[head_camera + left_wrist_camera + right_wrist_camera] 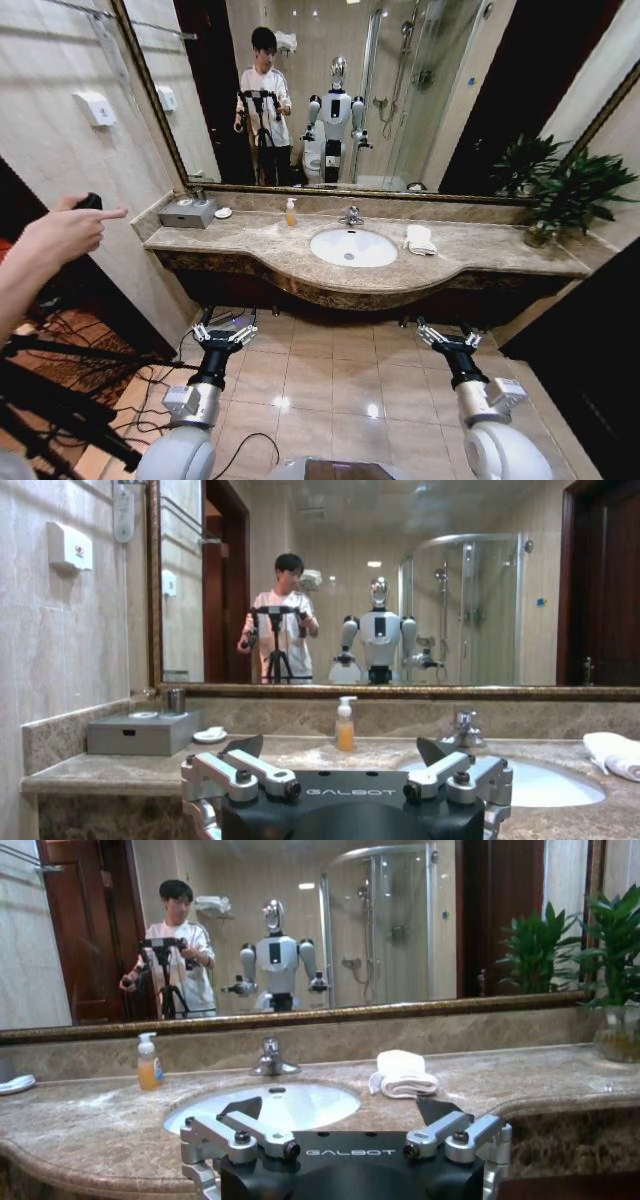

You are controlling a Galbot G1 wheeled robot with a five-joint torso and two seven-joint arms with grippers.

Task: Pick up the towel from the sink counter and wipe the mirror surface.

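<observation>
Both pincers, the left pincer (223, 333) and the right pincer (447, 339), hung with jaws apart over bare floor tiles (330, 375), short of the bench (250, 250) front edge. Before the mirror (400, 90) stood a soap bottle (291, 212), a faucet (351, 215), a folded towel (420, 239), a grey box (187, 212) and a plant (560, 190); bare stone lay between them.

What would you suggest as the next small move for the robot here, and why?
Probably reach the right tool forward and up toward the towel. The folded white towel lies untouched on the sink counter, just right of the basin, nearer that arm. Both tools hang open, low before the counter; the left tool is farther off.
</observation>
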